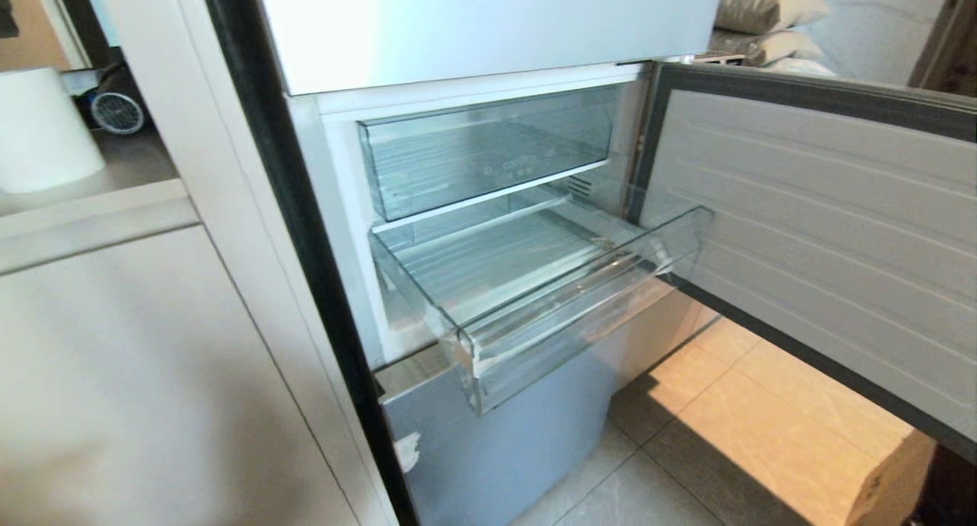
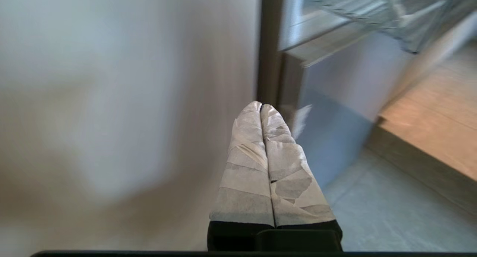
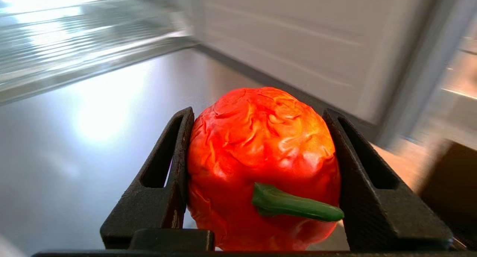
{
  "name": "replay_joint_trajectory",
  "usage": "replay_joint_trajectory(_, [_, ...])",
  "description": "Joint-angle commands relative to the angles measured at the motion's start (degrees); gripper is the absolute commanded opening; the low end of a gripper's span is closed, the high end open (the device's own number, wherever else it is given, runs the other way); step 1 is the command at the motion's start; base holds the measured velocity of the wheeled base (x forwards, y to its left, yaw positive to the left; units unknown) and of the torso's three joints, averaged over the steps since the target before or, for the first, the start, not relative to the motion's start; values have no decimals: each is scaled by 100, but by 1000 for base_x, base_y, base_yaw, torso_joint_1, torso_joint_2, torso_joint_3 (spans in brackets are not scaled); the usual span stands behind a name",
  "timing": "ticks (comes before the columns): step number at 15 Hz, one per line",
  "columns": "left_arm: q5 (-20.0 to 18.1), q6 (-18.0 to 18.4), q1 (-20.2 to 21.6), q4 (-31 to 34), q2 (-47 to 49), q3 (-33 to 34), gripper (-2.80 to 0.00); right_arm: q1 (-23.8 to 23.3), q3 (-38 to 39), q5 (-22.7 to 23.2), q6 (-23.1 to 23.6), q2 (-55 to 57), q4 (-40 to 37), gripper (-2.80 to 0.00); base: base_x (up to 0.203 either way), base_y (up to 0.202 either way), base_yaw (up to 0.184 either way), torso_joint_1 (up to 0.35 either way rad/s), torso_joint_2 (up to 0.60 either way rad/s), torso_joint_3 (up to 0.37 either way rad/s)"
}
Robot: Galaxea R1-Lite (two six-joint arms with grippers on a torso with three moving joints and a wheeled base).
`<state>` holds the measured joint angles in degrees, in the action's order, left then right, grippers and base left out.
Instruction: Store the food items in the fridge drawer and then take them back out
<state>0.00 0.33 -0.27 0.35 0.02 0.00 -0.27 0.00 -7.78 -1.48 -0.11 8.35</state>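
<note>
The wide, shallow, clear plastic fridge drawer (image 1: 534,282) with its ribbed floor stands pulled out of the open fridge, its thick stepped front lip hanging over the grey panel below. Nothing lies on its ribbed floor in the head view. Above it sits a taller clear plastic bin (image 1: 481,156) with faint lettering on its front, pushed in, and it too shows nothing inside. The fridge door (image 1: 824,236), pale and ribbed on its inner side with a dark seal around it, stands swung open to the right of the drawer.

Neither arm shows in the head view. In the right wrist view the right gripper (image 3: 261,115), with black angular fingers, is clamped on a roundish orange-red bell pepper (image 3: 257,152) with a wrinkled skin; one finger presses each flank, so the jaws stand fairly wide apart around it. The piece is held low before the grey lower front of the fridge, with the drawer's clear edge up beyond it and the open door to one side. Its short green stem (image 3: 294,206) lies on the face turned back toward the wrist camera, so the piece's stem-to-base axis runs roughly along the fingers, base pointing outward past the fingertips.

The left gripper (image 2: 261,106), its fingers wrapped in pale tape, is pressed together and holds nothing, beside the pale cabinet side near the fridge's lower corner.
</note>
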Motion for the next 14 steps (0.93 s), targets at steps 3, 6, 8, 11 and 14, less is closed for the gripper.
replay_joint_trajectory(3, [0,2,-8,0,-2,0,-280,0,0,-57,-102,11,17,-280,-1,7,-174,2,0,2])
replay_joint_trajectory(6, [0,2,0,0,-2,0,-280,0,0,-41,-868,11,17,-280,-1,5,-105,2,4,2])
replay_joint_trajectory(8, [0,2,-7,0,-2,0,-280,0,-78,-333,-992,90,10,-280,0,0,0,0,0,0])
replay_joint_trajectory(11, [0,2,0,0,-2,0,-280,-7,-687,-1233,-1074,747,-79,-280,0,0,0,0,0,0])
replay_joint_trajectory(14, [0,2,0,0,-2,0,-280,-213,-1387,-1999,-1160,1517,-538,-280,0,0,0,0,0,0])
